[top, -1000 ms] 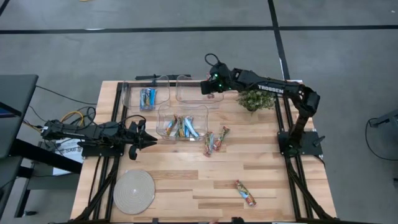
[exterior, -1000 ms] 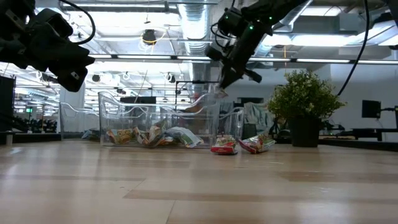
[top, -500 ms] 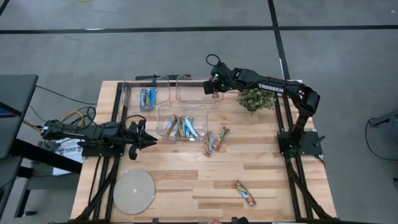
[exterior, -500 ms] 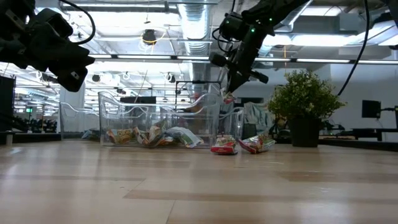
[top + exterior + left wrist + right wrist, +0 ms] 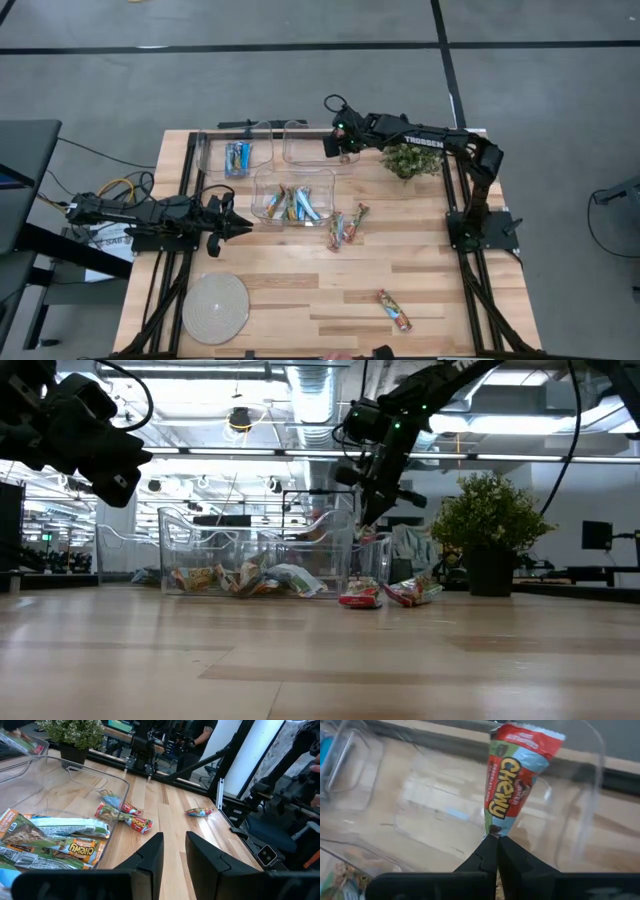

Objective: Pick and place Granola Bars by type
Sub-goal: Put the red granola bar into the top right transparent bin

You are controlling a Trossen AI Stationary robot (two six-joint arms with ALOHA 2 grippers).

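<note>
My right gripper (image 5: 334,146) hangs over the far right clear bin (image 5: 300,155), shut on a red-and-blue granola bar (image 5: 512,775). The far left bin (image 5: 262,135) holds blue bars (image 5: 237,156). The middle bin (image 5: 326,180) holds several mixed bars (image 5: 290,204) lying flat on its floor. Loose multicoloured bars lie flat on the wood beside the middle bin (image 5: 345,228) and near the front edge (image 5: 394,310). My left gripper (image 5: 240,228) waits at the table's left edge, level and slightly open, with nothing between its fingers (image 5: 150,860). My right gripper pinches the bar's crimped end (image 5: 493,831) between its two fingertips. The fingers slant down from the table's right side and lie along the bar. The bar sticks out past the fingertips, lifted clear above the far right bin's floor.
A small potted plant (image 5: 410,158) stands right of the far bins, under my right arm. A round pale disc (image 5: 215,307) lies at the front left. Bare wood spreads over the table's near half.
My right gripper has sunk toward the far right bin and tipped more steeply downward, staying shut on the bar. The bar has gone down with it, still clear of the bin.
</note>
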